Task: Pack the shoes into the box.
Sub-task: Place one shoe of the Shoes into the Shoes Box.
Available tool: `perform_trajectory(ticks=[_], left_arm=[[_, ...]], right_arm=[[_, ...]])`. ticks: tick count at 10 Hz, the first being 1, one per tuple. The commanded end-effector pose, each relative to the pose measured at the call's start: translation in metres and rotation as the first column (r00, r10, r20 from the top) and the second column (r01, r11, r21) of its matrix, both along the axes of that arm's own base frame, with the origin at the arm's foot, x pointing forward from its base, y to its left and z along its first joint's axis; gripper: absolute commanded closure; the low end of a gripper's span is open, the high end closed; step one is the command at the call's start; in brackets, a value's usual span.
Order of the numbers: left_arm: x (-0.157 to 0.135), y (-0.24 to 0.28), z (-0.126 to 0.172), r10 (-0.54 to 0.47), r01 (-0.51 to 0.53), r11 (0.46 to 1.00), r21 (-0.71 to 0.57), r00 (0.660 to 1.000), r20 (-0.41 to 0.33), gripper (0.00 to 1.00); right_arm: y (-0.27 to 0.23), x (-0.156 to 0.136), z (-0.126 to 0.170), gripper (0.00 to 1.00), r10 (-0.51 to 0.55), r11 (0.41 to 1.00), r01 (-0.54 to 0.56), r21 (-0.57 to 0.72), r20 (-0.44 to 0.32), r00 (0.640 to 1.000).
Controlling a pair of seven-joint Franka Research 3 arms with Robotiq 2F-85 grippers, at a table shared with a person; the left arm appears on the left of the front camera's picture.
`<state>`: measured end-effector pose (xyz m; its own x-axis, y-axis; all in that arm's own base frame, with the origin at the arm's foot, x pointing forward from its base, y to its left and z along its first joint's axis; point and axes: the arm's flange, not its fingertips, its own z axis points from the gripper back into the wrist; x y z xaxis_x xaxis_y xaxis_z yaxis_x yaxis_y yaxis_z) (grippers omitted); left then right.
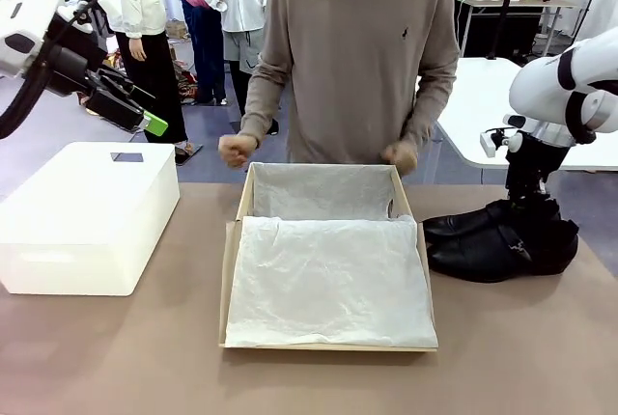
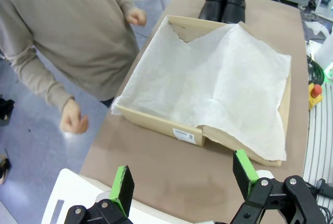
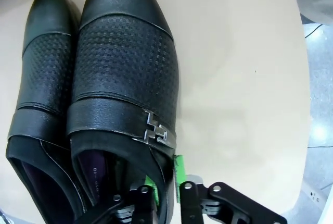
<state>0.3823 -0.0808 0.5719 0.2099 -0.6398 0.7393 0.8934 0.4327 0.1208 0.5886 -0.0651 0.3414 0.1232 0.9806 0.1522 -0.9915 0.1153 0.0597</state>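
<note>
Two glossy black shoes (image 1: 492,241) lie side by side on the table, just right of the box (image 1: 229,270), toes pointing at it. The box is tan cardboard, open, with white tissue paper (image 1: 328,280) spread over its inside. My right gripper (image 1: 529,205) reaches down into the heel end of the pair. In the right wrist view its green pads (image 3: 179,171) pinch the side wall of the buckled shoe (image 3: 125,73), one finger inside the opening and one outside; the right gripper (image 3: 165,177) is shut on it. My left gripper (image 2: 183,179) hangs open high at the left, holding nothing.
A white rounded plastic box (image 1: 87,212) stands at the table's left, under my left gripper (image 1: 145,121). A person in a beige sweater stands behind the cardboard box, one hand (image 1: 237,150) and the other hand (image 1: 399,154) near its far corners. Bare tabletop (image 1: 116,357) lies in front.
</note>
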Motion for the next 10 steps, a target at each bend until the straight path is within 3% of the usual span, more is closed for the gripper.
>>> perform_trajectory(ticks=[1,3,5,10], left_arm=[[0.000,0.000,0.000,-0.012,0.012,1.000,-0.015,1.000,0.001,0.00],[0.000,0.000,0.000,-0.012,0.012,1.000,-0.015,1.000,0.001,0.00],[0.000,0.000,0.000,-0.012,0.012,1.000,-0.015,1.000,0.001,0.00],[0.000,0.000,0.000,-0.012,0.012,1.000,-0.015,1.000,0.001,0.00]], right_arm=[[-0.001,-0.003,0.004,1.00,0.013,1.000,-0.013,0.002,-0.018,1.000],[-0.002,-0.004,0.005,1.00,0.002,1.000,-0.002,0.001,-0.019,1.000],[-0.007,0.000,0.009,1.00,-0.087,0.996,0.087,-0.003,0.010,0.996],[-0.015,0.021,0.051,1.00,-0.177,0.983,0.179,-0.044,0.059,0.982]])
